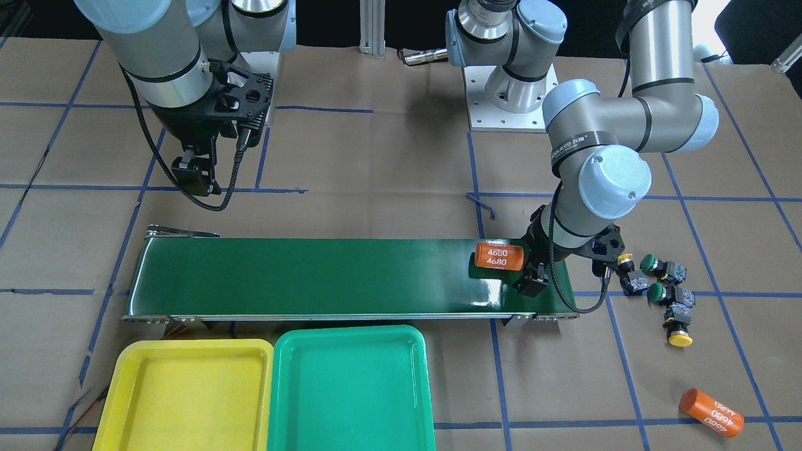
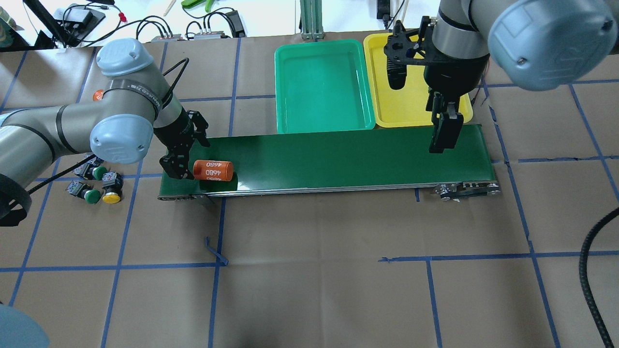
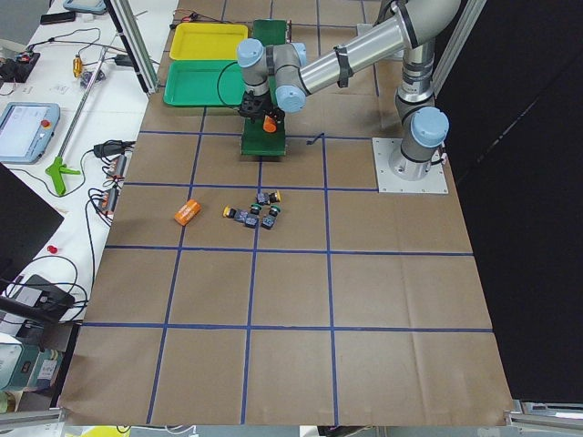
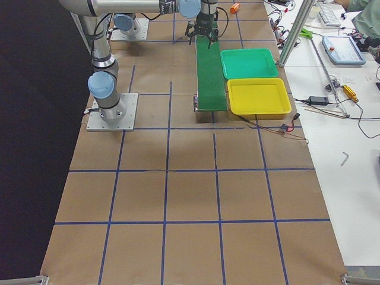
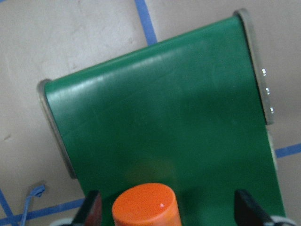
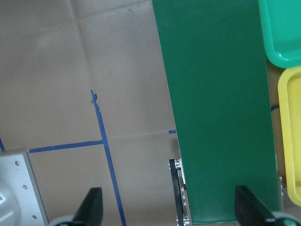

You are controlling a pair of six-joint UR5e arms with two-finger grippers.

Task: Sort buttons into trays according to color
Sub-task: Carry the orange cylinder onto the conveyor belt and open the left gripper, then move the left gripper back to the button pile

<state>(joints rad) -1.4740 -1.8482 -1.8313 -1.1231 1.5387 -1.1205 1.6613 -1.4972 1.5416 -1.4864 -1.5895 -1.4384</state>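
Four buttons lie in a cluster on the paper beyond the belt's end: two green ones (image 1: 648, 262) (image 1: 656, 292) and two yellow ones (image 1: 624, 258) (image 1: 679, 339). The cluster also shows in the overhead view (image 2: 99, 186). The yellow tray (image 1: 125, 376) and the green tray (image 1: 279, 376) sit side by side along the belt, both empty. My left gripper (image 1: 532, 275) is open over the belt's end, its fingers (image 5: 91, 209) either side of an orange 4680 cylinder (image 5: 146, 207) without touching it. My right gripper (image 2: 442, 140) is open and empty above the belt's other end, near the yellow tray.
The long dark green conveyor belt (image 1: 313, 275) runs across the middle, with the orange cylinder (image 1: 498, 255) lying on it. A second orange cylinder (image 1: 711, 412) lies on the paper past the buttons. Blue tape lines grid the brown paper.
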